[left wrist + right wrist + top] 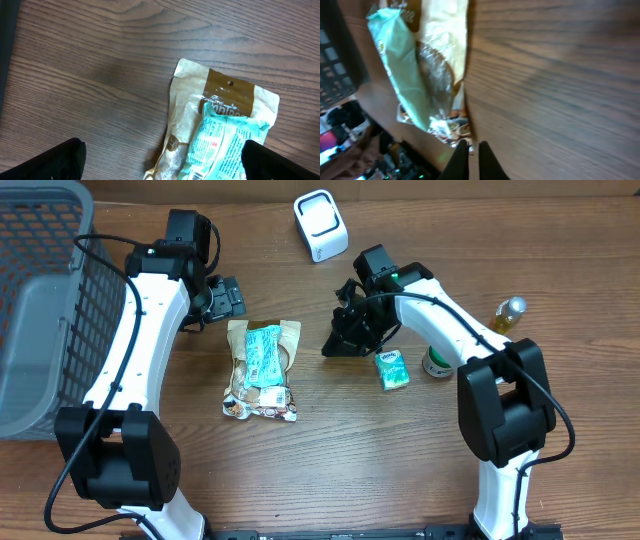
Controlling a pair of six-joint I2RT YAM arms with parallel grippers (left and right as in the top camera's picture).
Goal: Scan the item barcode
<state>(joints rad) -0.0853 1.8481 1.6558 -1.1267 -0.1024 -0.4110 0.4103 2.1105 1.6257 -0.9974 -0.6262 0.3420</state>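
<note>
A tan snack bag [262, 395] lies flat at the table's middle with a teal packet [263, 355] on top of it. My left gripper [226, 298] hangs open just beyond the bag's top left corner. In the left wrist view the tan bag [225, 90] and the teal packet [220, 145], with small print on it, lie below the wide-apart fingers [50, 162]. My right gripper [333, 347] is shut and empty, to the right of the bags and left of a small green box [392, 368]. A white barcode scanner [321, 225] stands at the back.
A grey mesh basket [45, 300] fills the left side. A gold bottle with a silver cap [510, 315] and a small round container [437, 362] stand beside the right arm. In the right wrist view the teal packet [400, 65] lies up and to the left of the fingertips.
</note>
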